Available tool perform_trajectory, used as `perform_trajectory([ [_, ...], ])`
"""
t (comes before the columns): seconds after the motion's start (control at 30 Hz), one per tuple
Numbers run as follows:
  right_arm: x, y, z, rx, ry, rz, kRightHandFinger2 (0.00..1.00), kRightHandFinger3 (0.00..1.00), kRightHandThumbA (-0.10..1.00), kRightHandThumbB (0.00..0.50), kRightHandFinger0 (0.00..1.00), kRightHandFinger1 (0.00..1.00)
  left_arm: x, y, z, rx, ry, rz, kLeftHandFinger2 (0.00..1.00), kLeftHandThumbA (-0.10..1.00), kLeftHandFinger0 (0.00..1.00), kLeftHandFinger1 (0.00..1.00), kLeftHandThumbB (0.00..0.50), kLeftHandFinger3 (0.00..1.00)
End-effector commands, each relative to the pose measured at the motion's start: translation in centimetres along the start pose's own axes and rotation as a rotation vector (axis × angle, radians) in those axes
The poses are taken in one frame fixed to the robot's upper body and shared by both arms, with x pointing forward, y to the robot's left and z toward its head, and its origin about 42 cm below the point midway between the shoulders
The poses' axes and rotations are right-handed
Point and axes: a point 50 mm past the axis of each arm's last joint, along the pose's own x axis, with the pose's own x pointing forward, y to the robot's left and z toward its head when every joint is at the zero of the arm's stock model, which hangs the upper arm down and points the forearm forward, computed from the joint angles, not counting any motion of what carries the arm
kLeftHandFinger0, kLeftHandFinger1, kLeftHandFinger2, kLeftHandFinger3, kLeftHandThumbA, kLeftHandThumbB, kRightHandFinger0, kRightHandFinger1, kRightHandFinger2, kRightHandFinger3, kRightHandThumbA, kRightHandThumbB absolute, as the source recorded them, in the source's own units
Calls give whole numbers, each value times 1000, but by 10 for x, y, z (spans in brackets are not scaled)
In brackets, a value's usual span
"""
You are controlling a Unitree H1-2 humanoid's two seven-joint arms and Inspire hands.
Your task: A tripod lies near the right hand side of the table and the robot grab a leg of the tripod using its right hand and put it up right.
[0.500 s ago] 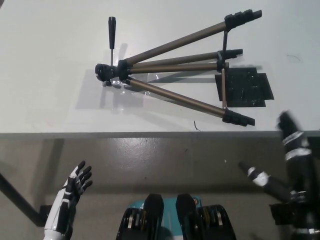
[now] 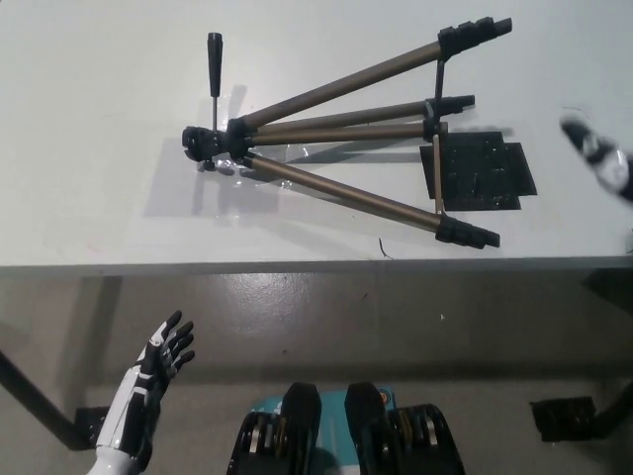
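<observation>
White bench (image 2: 89,119) fills the upper part of the head view, with grey floor below its front edge. One tripod (image 2: 336,148) lies flat on it toward the right side, head pointing left, three legs fanned out to the right, a thin handle sticking up toward the far edge. One black mat (image 2: 490,168) lies under the leg ends near the right edge.

Since half a second ago the right hand (image 2: 601,158) has risen from below the front edge to over the right edge of the bench, just beyond the mat; it is blurred and mostly cut off, so its fingers cannot be judged. The left hand (image 2: 158,371) rests low at the left below the bench, fingers spread, holding nothing.
</observation>
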Motion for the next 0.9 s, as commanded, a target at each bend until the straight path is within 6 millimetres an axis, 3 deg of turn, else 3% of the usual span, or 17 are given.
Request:
perform_trajectory([
  [0.0, 133, -12, 12, -396, 45, 293, 1000, 1000, 1000, 398, 1000, 1000, 2, 4, 10, -4, -34, -34, 1000, 1000, 1000, 1000, 371, 1000],
  [0.1, 187, 12, 15, -506, 65, 424, 1000, 1000, 1000, 432, 1000, 1000, 1, 4, 8, -5, -25, -32, 1000, 1000, 1000, 1000, 358, 1000],
  [0.17, 207, 28, 9, -541, 111, 502, 1000, 1000, 1000, 451, 1000, 1000, -2, 4, 6, -8, -21, -32, 1000, 1000, 1000, 1000, 343, 1000],
  [0.33, 237, 64, -8, -599, 200, 643, 1000, 1000, 1000, 445, 1000, 1000, -7, 0, 0, -20, -11, -34, 1000, 1000, 1000, 1000, 350, 1000],
  [0.43, 255, 97, -15, -625, 262, 743, 1000, 1000, 1000, 454, 1000, 1000, -9, -1, -2, -23, -9, -30, 1000, 1000, 1000, 1000, 331, 1000],
  [0.47, 258, 113, -17, -654, 268, 785, 1000, 1000, 1000, 454, 1000, 1000, -10, -1, -4, -20, -7, -31, 1000, 1000, 1000, 1000, 320, 1000],
  [0.53, 259, 124, -20, -667, 273, 813, 1000, 1000, 1000, 465, 1000, 1000, -10, -1, -6, -17, -10, -29, 1000, 1000, 1000, 1000, 307, 1000],
  [0.7, 251, 186, -35, -783, 319, 945, 1000, 1000, 988, 500, 1000, 1000, -14, -2, -11, -25, -5, -24, 1000, 1000, 1000, 1000, 308, 1000],
  [0.87, 244, 214, -44, -825, 378, 1018, 1000, 1000, 986, 500, 1000, 1000, -18, 0, -13, -18, -1, -19, 1000, 1000, 1000, 1000, 299, 1000],
])
